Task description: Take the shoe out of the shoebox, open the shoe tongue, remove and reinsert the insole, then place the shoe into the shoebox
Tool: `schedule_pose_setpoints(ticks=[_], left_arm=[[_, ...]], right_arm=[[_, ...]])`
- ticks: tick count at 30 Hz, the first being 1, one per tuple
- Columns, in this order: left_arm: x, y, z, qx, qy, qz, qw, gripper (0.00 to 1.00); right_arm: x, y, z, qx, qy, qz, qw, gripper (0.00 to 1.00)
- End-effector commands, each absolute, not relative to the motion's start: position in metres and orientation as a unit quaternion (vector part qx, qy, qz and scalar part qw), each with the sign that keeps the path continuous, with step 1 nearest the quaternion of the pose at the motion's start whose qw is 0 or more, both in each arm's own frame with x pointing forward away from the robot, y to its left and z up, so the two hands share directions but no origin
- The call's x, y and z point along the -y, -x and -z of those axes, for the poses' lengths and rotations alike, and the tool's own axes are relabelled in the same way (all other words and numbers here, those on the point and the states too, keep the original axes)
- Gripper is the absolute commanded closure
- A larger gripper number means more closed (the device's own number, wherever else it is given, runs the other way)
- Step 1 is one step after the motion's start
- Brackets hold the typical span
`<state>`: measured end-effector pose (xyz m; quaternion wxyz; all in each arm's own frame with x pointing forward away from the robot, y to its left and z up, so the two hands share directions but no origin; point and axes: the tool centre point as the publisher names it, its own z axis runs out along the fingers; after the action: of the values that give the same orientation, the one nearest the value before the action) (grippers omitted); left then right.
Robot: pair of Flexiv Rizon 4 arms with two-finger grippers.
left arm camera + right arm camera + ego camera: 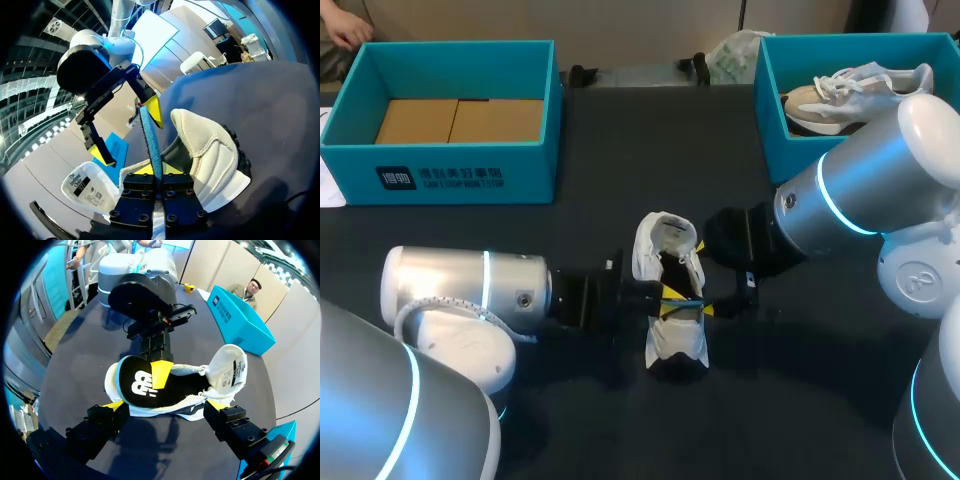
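My left arm's lying low across the black table [800, 400], its gripper [159, 169] clamped on the thin, blue-edged insole [142, 385], which stands up out of the white knit shoe [665, 255]. The right gripper [165, 405] is spread wide either side of the shoe, which lies mid-table. The teal cardboard shoebox [470, 175] is well behind it.

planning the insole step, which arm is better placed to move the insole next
Left. The left gripper is shut on the insole by its edge, the insole standing partly inside the white sneaker. The right gripper is open, fingers spread beside the sneaker, likelier suited to steadying it.
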<state>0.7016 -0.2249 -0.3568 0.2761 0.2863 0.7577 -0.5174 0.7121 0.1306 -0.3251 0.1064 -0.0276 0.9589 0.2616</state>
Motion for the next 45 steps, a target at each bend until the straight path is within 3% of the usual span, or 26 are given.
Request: schedule_pose_setpoints(ticks=[1,6,16,19,21,22,43,44,45], left_arm=[[0.225,-0.701,0.356,-0.760,-0.283,0.517,0.275,0.71],[0.225,-0.692,0.341,-0.747,-0.284,0.533,0.279,0.62],[0.218,-0.681,0.330,-0.740,-0.284,0.543,0.278,0.64],[0.221,-0.677,0.333,-0.739,-0.285,0.547,0.272,0.69],[0.225,-0.675,0.337,-0.740,-0.288,0.547,0.266,0.95],[0.226,-0.675,0.338,-0.740,-0.289,0.547,0.264,1.00],[0.219,-0.693,0.359,-0.758,-0.286,0.523,0.264,1.00],[0.219,-0.691,0.357,-0.755,-0.286,0.527,0.265,0.89],[0.218,-0.690,0.353,-0.753,-0.286,0.530,0.266,0.71]], right_arm=[[-0.132,-0.711,0.326,-0.959,0.027,-0.261,0.108,0.00],[-0.132,-0.711,0.326,-0.959,0.027,-0.261,0.108,0.00],[-0.132,-0.711,0.326,-0.959,0.027,-0.261,0.108,0.00],[-0.132,-0.711,0.326,-0.959,0.027,-0.261,0.108,0.00],[-0.132,-0.711,0.326,-0.959,0.027,-0.261,0.108,0.00],[-0.132,-0.711,0.326,-0.959,0.027,-0.261,0.108,0.00],[-0.132,-0.711,0.326,-0.959,0.027,-0.261,0.108,0.00],[-0.132,-0.711,0.326,-0.959,0.027,-0.261,0.108,0.00],[-0.132,-0.711,0.326,-0.959,0.027,-0.261,0.108,0.00]])
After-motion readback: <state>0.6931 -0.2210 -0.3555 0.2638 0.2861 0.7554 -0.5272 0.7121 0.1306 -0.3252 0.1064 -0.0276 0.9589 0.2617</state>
